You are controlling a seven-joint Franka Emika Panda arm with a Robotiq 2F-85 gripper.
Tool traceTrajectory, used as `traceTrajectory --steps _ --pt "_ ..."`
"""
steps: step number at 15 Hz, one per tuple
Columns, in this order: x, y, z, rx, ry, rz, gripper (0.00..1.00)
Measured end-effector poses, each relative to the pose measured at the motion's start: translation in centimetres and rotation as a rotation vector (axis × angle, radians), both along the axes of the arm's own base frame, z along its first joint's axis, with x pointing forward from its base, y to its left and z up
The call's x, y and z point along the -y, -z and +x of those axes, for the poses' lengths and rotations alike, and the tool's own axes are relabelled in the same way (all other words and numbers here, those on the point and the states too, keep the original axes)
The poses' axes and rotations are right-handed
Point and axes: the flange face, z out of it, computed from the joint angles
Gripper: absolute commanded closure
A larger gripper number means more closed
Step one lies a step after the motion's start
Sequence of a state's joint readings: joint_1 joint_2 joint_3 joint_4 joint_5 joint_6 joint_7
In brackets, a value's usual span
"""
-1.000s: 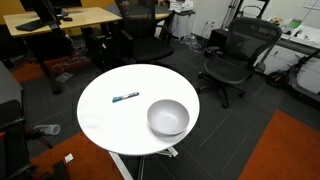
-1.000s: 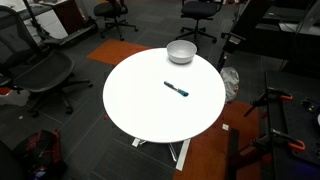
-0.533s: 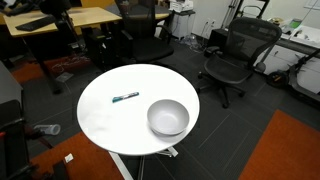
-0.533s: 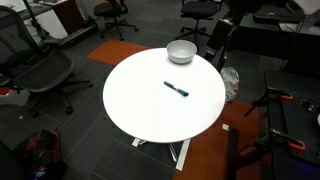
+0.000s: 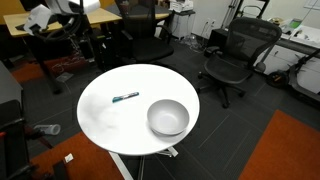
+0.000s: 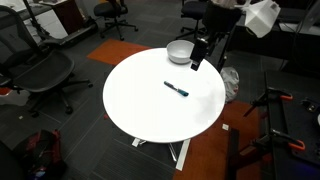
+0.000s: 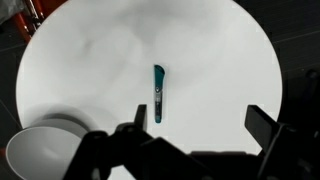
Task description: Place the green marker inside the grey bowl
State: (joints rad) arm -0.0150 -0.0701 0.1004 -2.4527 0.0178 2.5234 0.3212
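The green marker (image 5: pixel 125 97) lies flat on the round white table (image 5: pixel 100 125), left of the grey bowl (image 5: pixel 168 118). It also shows in an exterior view (image 6: pixel 177 90), with the bowl (image 6: pixel 181 51) at the table's far edge. My gripper (image 6: pixel 196 60) hangs open and empty above the table edge beside the bowl; in an exterior view it is a dark shape (image 5: pixel 85 42) behind the table. In the wrist view the marker (image 7: pixel 158 93) lies well below, just beyond my open gripper (image 7: pixel 200 120), and the bowl (image 7: pixel 40 150) is at the lower left.
Black office chairs (image 5: pixel 235 55) stand around the table on dark carpet. A wooden desk (image 5: pixel 60 20) is behind it. Another chair (image 6: pixel 35 70) stands beside the table, and a black workbench stands by orange flooring.
The arm has swung into both exterior views and now hangs by the table edge near the bowl. The marker and the bowl have not moved.
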Motion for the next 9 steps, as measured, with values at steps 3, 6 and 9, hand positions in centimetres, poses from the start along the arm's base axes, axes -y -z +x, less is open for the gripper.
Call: traceTrajectory --steps 3,6,9 --pt "0.6 1.8 1.5 -0.026 -0.001 -0.01 0.0" --pt "0.9 3.6 3.1 -0.049 -0.001 -0.014 0.0" --pt "0.8 5.3 4.5 -0.064 -0.002 -0.013 0.0"
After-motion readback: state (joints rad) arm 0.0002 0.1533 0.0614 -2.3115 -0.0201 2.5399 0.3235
